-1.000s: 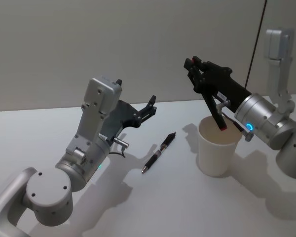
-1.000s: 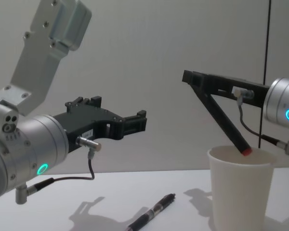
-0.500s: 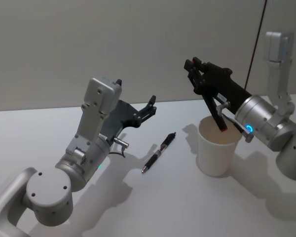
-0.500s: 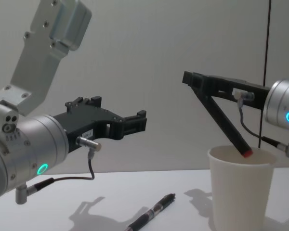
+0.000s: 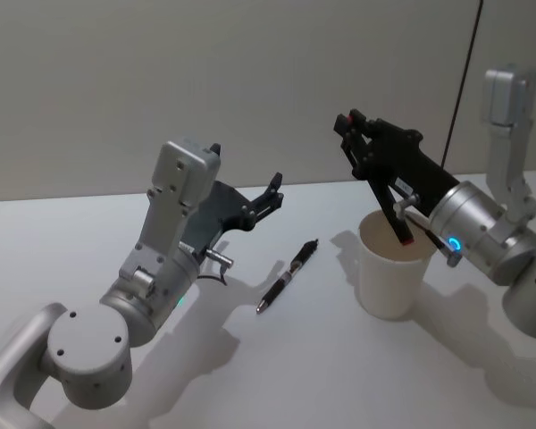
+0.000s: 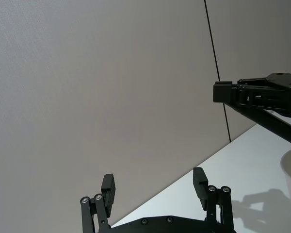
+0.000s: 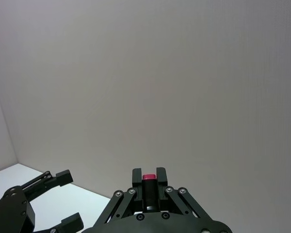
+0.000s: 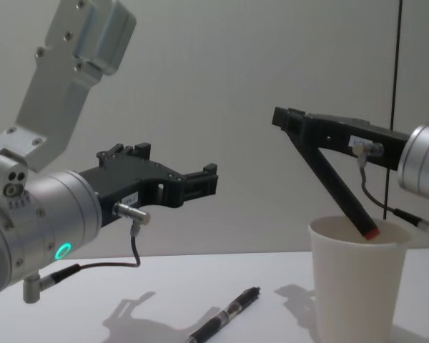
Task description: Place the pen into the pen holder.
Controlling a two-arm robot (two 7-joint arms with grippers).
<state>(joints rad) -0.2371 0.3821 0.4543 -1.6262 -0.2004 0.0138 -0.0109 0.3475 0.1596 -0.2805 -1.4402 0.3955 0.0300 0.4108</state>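
Head view: the right gripper (image 5: pixel 347 125) is clenched on a slim black red-tipped pen (image 5: pixel 389 207), slanting down into the plain white tapered paper cup (image 5: pixel 389 290). At 9 o'clock of the cup, a second black pen (image 5: pixel 288 277) lies on the white table (image 5: pixel 71 232). Left wrist view: the left gripper (image 6: pixel 154 183) hangs released. Chest view: the held pen's red tip (image 8: pixel 370 233) sits at the cup's rim.

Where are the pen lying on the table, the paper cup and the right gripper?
pen on the table (image 5: pixel 288 275), head view, mid-barrel.
paper cup (image 5: pixel 389 288), head view, outer wall.
right gripper (image 7: pixel 149 177), right wrist view, between its fingertips.
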